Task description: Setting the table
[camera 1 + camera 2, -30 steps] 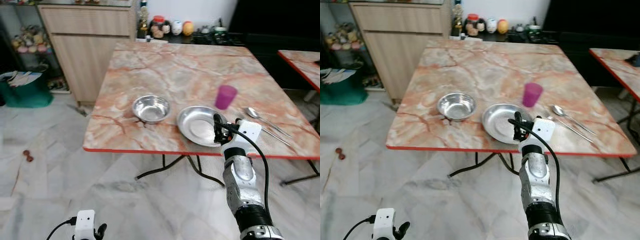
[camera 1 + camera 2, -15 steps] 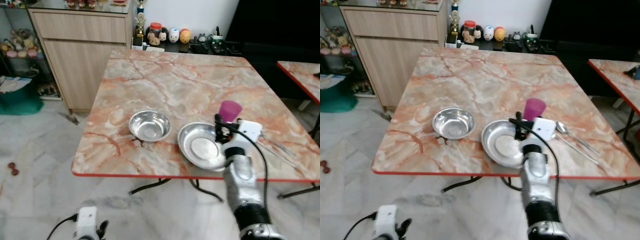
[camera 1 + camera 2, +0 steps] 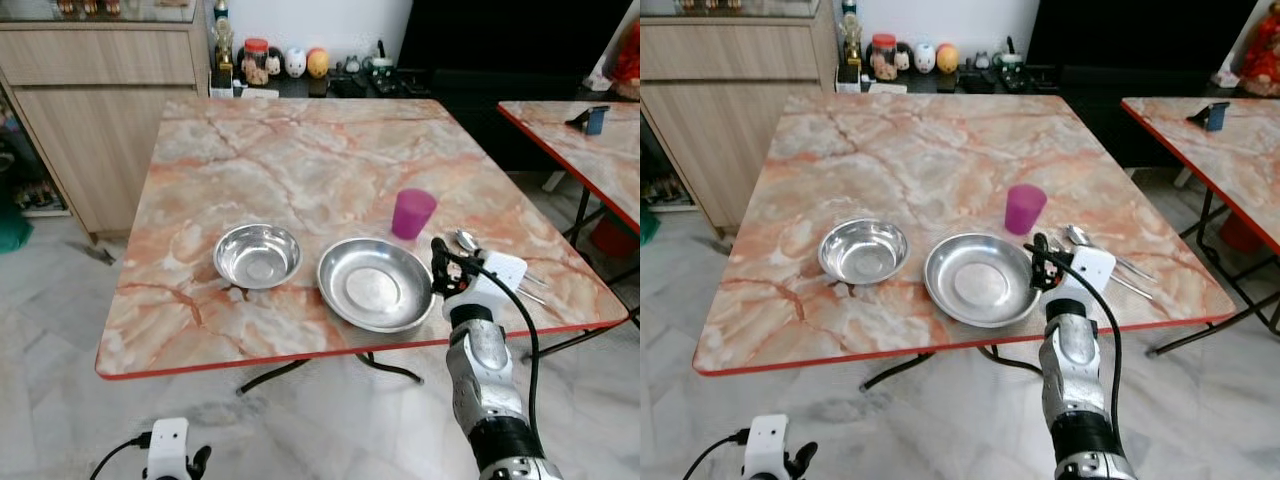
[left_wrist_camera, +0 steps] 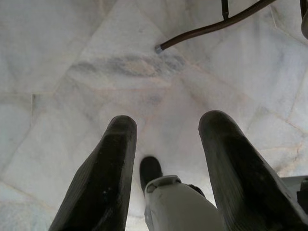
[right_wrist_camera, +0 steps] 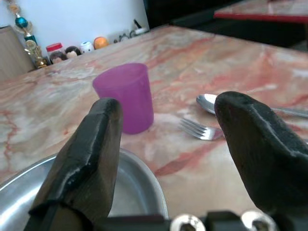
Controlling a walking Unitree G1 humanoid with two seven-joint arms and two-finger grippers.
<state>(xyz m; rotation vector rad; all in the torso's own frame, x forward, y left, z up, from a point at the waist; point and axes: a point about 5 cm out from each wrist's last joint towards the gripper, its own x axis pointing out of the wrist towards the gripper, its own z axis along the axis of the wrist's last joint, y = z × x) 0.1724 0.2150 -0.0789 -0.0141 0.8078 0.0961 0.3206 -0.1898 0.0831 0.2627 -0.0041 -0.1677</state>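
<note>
One big marble tabletop (image 3: 300,160) with red edge. On it, near front edge: round metal plate (image 3: 374,284), smaller metal bowl (image 3: 258,256) just beside it on robot's left, purple cup (image 3: 412,213) standing upright behind plate's right side. Spoon (image 5: 208,102) and fork (image 5: 198,129) lie right of cup. Right pincer (image 3: 447,270) up over plate's right rim, fingers wide apart, holding nothing. Left pincer (image 4: 166,168) hangs low over white floor, fingers spread apart, holding nothing.
</note>
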